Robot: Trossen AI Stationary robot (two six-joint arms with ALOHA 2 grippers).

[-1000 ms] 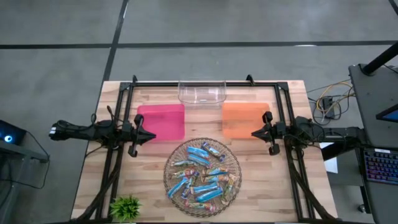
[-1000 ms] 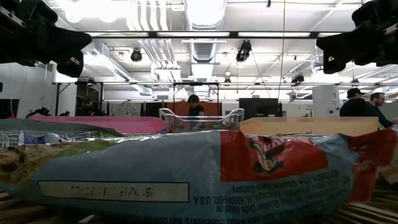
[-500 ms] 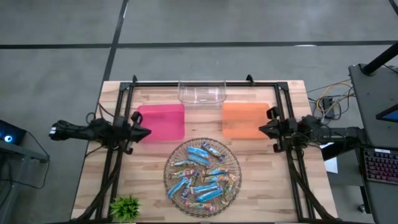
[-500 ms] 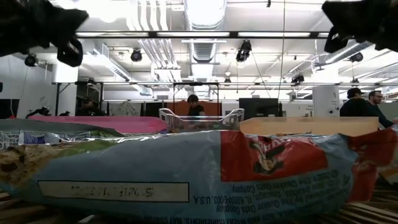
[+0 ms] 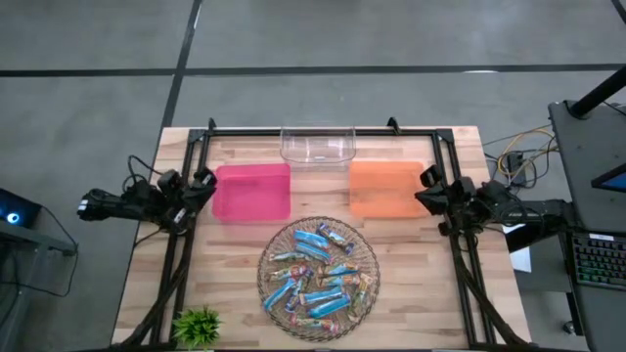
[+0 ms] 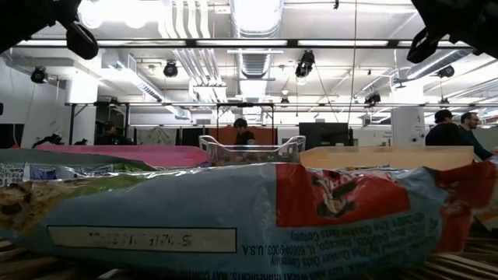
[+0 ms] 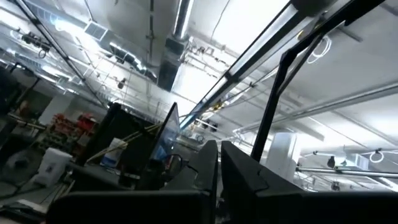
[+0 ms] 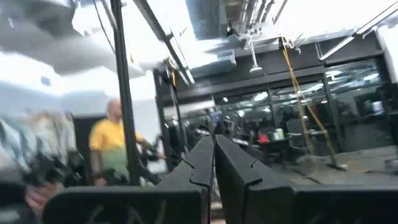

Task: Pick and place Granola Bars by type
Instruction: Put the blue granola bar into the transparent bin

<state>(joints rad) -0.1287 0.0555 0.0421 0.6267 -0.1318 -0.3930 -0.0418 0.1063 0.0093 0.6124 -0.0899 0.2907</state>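
Observation:
Several Granola Bars (image 5: 319, 271), mostly blue wrappers, lie heaped in a round wire basket (image 5: 266, 260) at the table's near middle; one fills the low view (image 6: 249, 218). My left gripper (image 5: 207, 180) is shut and raised at the table's left side, beside the pink tray (image 5: 253, 191). My right gripper (image 5: 424, 181) is shut and raised at the right side, beside the orange tray (image 5: 385, 188). Both wrist views show shut fingers (image 7: 219, 163) (image 8: 214, 157) aimed up at the ceiling.
A clear plastic bin (image 5: 317, 144) stands at the far middle. A small green plant (image 5: 198, 326) sits at the near left corner. A black frame (image 5: 191, 156) runs along the table's sides. People stand in the room beyond the table.
Both grippers have tipped upward and drawn back from the trays toward their own table sides, the left toward the left edge, the right toward the right edge. Each has risen and rolled a little. Both stay shut. The bars have not moved.

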